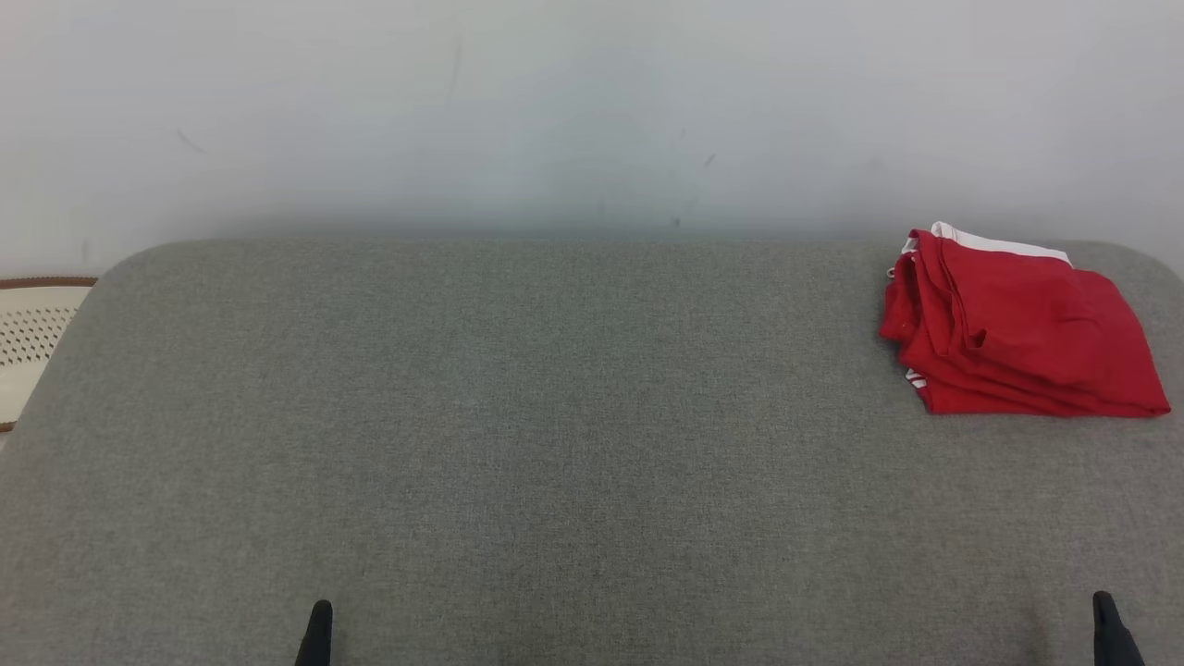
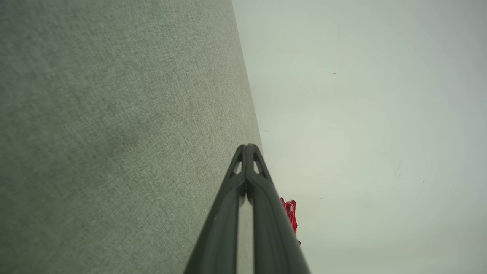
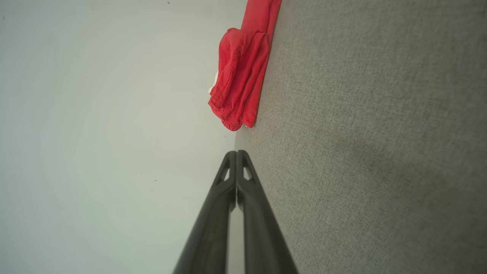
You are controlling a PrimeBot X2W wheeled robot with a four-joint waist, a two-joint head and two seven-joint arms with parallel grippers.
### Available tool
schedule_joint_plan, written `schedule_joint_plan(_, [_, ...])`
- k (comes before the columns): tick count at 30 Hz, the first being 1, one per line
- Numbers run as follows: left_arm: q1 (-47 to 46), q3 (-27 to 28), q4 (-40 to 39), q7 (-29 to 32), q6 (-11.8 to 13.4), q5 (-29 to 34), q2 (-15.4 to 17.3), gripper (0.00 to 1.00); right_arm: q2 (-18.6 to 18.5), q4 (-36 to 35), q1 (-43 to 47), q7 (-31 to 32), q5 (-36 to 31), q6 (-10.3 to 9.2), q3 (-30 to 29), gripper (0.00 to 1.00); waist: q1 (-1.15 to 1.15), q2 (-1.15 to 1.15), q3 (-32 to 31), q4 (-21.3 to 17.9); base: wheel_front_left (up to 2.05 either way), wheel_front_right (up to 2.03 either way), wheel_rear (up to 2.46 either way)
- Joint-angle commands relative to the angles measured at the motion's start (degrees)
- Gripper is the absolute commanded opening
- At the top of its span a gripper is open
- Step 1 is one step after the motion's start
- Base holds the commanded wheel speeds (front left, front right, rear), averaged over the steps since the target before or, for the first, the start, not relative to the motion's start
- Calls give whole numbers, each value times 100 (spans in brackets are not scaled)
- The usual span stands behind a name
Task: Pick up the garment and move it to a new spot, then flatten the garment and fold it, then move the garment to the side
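A red cloth garment (image 1: 1017,324) with a strip of white trim is seen folded into a compact stack of soft, slightly rumpled layers. It lies at the far right corner of a grey counter (image 1: 555,416) covered in coarse woven fabric, with rounded corners, set against a plain pale wall (image 1: 555,111). The task is judged finished or nearly so, since the garment is already folded and set to the side, with little apparently left to do. The left claw (image 1: 318,631) and right claw (image 1: 1110,629), each of two long dark fingers, are clenched on nothing at the near edge, well apart from the garment. A cream perforated object (image 1: 32,342) with a brown rim is glimpsed beyond the left edge.
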Motion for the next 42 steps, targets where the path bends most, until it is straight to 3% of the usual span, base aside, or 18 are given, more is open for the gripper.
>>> schedule_joint_plan(1, [-82, 9, 4, 34, -23, -140, 9, 0, 6, -41, 7, 38, 119, 2, -47, 0, 0, 0, 2, -1, 0, 0, 0])
schedule_joint_plan(30, [-142, 2, 122, 298, -168, -1355, -2, 0, 55, -129, 88, 470, 1419, 2, -444, 0, 0, 0, 69, -28, 0, 0, 0])
schedule_joint_plan(42, [-140, 8, 119, 291, -171, -1336, -5, 0, 70, -123, 79, 482, 1372, 2, -461, 0, 0, 0, 70, -28, 0, 0, 0])
